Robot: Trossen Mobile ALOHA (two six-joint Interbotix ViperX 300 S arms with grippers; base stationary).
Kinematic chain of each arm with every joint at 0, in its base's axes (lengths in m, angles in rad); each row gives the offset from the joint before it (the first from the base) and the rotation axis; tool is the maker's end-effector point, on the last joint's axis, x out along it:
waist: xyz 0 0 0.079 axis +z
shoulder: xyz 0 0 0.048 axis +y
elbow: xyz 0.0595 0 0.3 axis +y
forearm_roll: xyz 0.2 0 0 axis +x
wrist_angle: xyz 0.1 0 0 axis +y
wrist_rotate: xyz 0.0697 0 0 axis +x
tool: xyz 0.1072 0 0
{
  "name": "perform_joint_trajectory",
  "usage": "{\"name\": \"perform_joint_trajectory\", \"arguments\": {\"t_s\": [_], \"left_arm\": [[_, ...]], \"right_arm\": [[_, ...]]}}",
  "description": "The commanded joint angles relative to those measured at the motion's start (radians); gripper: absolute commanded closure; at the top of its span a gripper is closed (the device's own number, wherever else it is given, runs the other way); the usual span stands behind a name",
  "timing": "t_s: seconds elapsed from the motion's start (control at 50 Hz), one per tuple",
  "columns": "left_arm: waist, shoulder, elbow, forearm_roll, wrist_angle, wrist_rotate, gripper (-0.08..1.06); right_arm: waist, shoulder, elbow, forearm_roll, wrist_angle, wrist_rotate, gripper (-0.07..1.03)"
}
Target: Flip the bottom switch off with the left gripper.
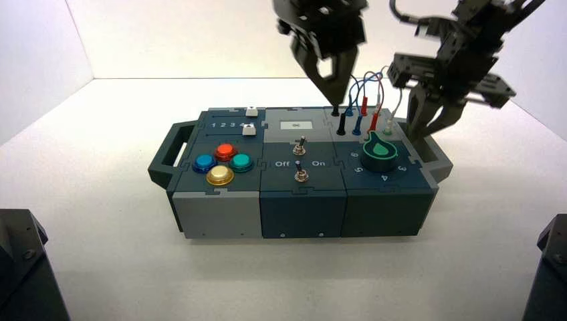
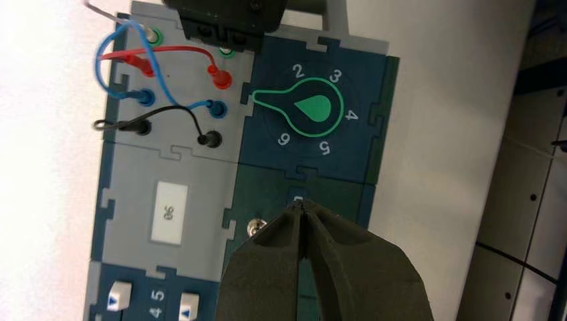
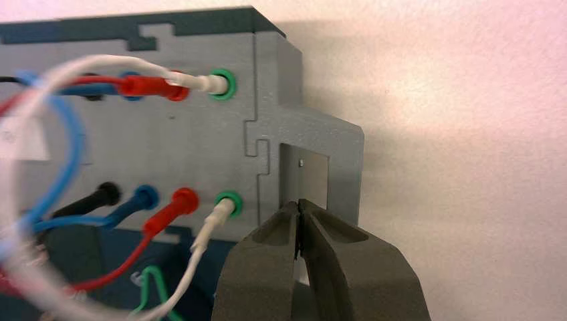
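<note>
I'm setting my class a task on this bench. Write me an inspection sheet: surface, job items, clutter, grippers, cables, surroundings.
Surface: pale tabletop under the control box.
Job items: bottom switch, silver toggle, front middle of box; twin toggle behind it.
Clutter: other box controls only: four coloured buttons, two white sliders, green-marked knob.
Grippers: left gripper shut, raised above the box's middle, off the switch; right gripper shut, over the box's right handle.
Cables: black, blue, red and white wires, plugged in at rear right.
Surroundings: pale walls; dark brackets at both lower corners of the high view.
</note>
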Motion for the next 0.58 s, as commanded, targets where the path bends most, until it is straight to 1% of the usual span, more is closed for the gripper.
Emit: {"name": "perform_joint_trajectory", "arguments": {"t_s": [0.02, 0.14, 0.24, 0.38, 0.44, 0.58], "left_arm": [[0.028, -0.06, 0.011, -0.003, 0.003, -0.003, 1.01], [0.034, -0.071, 0.026, -0.003, 0.029, -0.012, 1.01], [0.034, -0.089, 0.046, -0.003, 0.06, -0.025, 1.01], [0.034, -0.106, 0.071, -0.003, 0.081, -0.025, 1.01], [0.035, -0.11, 0.075, 0.002, 0.087, -0.025, 1.01], [0.041, -0.107, 0.075, 0.005, 0.089, -0.017, 1.01]], "right_arm": [[0.003, -0.028, -0.014, -0.006, 0.011, -0.003, 0.98], [0.005, -0.015, -0.011, -0.029, 0.028, -0.009, 0.99], [0.008, -0.014, 0.002, -0.034, 0.028, -0.014, 0.98], [0.008, -0.015, 0.015, -0.038, 0.028, -0.018, 0.98], [0.009, -0.014, 0.011, -0.046, 0.029, -0.02, 0.99], [0.008, -0.009, -0.006, -0.046, 0.034, -0.021, 0.98]]}}
